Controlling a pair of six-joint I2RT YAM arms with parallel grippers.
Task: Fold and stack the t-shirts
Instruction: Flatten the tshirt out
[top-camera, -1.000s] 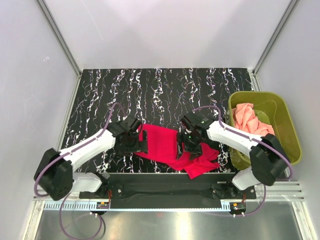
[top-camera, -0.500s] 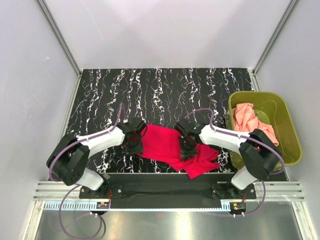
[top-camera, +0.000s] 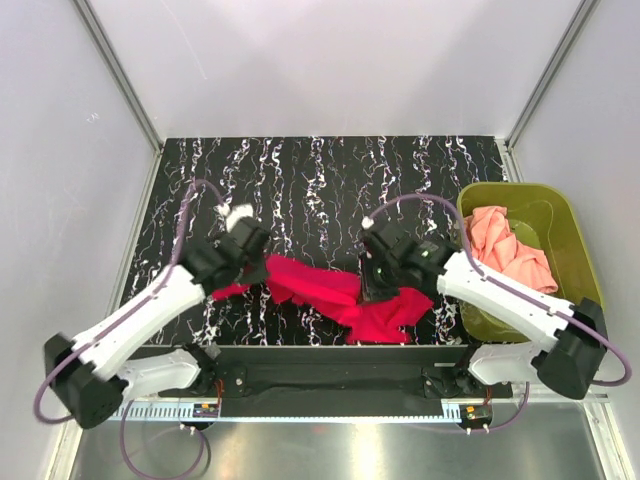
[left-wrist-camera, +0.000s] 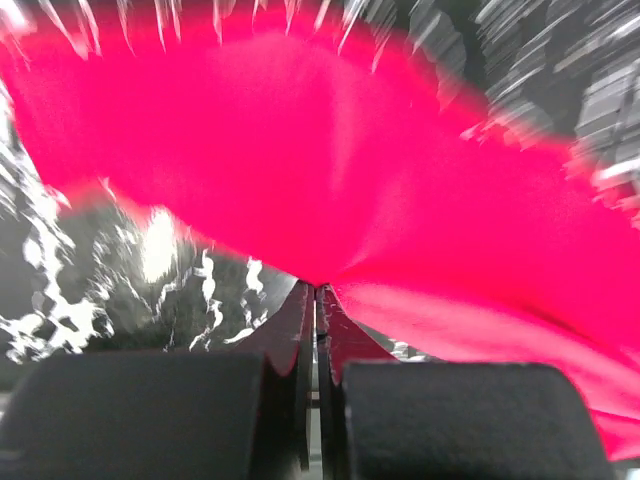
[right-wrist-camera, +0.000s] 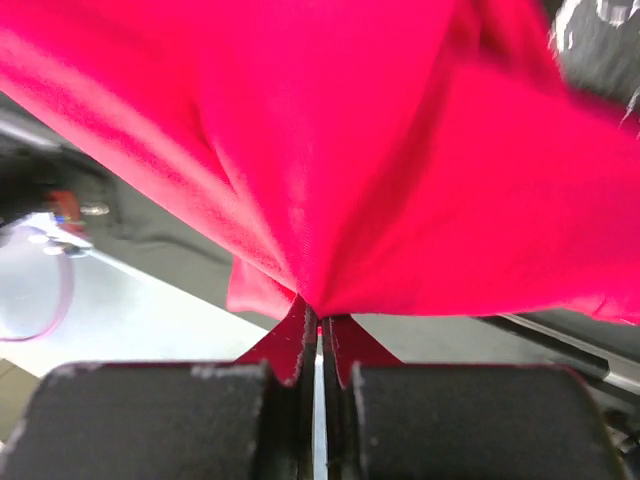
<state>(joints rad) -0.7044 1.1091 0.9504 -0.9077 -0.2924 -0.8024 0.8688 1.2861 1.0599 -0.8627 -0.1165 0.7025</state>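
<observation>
The crimson red t-shirt (top-camera: 330, 290) hangs bunched between my two arms over the near part of the black marbled table (top-camera: 300, 180). At the shirt's left end my left gripper (top-camera: 252, 268) is shut on the cloth; its wrist view shows red cloth (left-wrist-camera: 350, 180) pinched at the tips (left-wrist-camera: 316, 288). The right gripper (top-camera: 376, 282) is shut on the shirt's right part, and red cloth (right-wrist-camera: 380, 150) drapes from its tips (right-wrist-camera: 320, 310). The salmon-pink t-shirt (top-camera: 505, 248) lies crumpled in the olive-green basket (top-camera: 575, 250).
The basket stands at the table's right edge beside the right arm. White walls with metal corner posts (top-camera: 120, 80) enclose the table. The black mounting bar (top-camera: 320, 372) runs along the near edge in front of the shirt's hanging part.
Both grippers went from open to shut on the red shirt. They have lifted it off the table, so it now sags between them; the left arm swung out to the left.
</observation>
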